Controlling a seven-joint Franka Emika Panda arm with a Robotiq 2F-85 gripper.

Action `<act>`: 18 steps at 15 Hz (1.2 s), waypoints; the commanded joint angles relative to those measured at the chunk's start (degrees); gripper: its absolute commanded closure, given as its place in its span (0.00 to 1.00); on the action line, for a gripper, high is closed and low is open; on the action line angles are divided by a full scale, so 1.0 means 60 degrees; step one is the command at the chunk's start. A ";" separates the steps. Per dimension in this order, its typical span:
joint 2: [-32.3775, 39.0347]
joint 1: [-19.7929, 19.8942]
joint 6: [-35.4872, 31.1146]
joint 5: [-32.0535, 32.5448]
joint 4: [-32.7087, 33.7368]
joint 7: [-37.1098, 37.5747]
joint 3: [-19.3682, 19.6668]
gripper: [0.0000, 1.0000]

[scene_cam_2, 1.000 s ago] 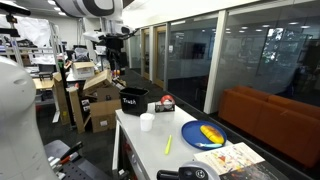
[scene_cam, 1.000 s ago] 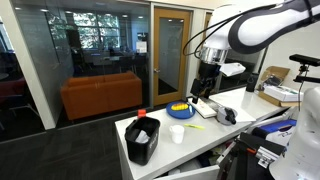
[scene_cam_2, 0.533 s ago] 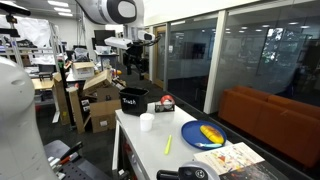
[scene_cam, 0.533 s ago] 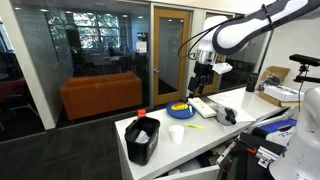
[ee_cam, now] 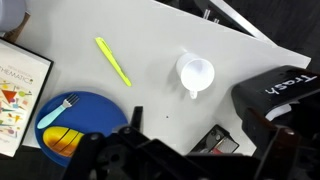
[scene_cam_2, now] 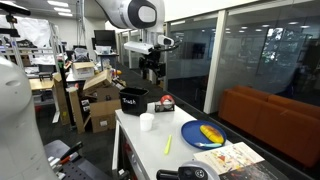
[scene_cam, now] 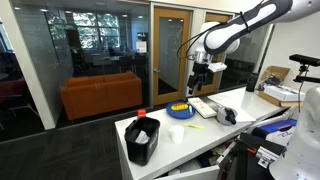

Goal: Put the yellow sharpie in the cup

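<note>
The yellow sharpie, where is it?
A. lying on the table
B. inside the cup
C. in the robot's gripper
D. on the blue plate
A: the sharpie lies flat on the white table, apart from the cup, not in it.

Glass partition along the back, with a wood-framed door. Behind the glass, an orange sofa (daylight and trees further back). Dark floor. White table in front; stacked cardboard boxes to the side, under bright ceiling lights.
</note>
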State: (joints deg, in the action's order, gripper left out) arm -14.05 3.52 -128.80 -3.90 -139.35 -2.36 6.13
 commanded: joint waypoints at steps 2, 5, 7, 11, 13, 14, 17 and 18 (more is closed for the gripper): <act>0.0007 0.0045 0.0020 -0.0012 0.0030 -0.0013 -0.0053 0.00; 0.0007 0.0042 0.0020 -0.0012 0.0032 -0.0013 -0.0055 0.00; 0.0007 0.0042 0.0020 -0.0011 0.0032 -0.0013 -0.0055 0.00; 0.0369 0.0053 -0.0658 -0.0001 -0.0010 0.0007 -0.0052 0.00; 0.0758 0.0077 -0.1327 0.0020 -0.0046 0.0123 -0.0055 0.00; 0.1020 0.0108 -0.1710 0.0132 -0.0060 0.0197 -0.0067 0.00; 0.1904 0.0205 -0.2614 0.0345 0.0002 0.0346 -0.0019 0.00; 0.2178 0.0249 -0.2860 0.0390 0.0026 0.0350 0.0032 0.00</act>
State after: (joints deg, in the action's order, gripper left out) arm -4.54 3.86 -142.27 -3.40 -140.04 -1.44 6.30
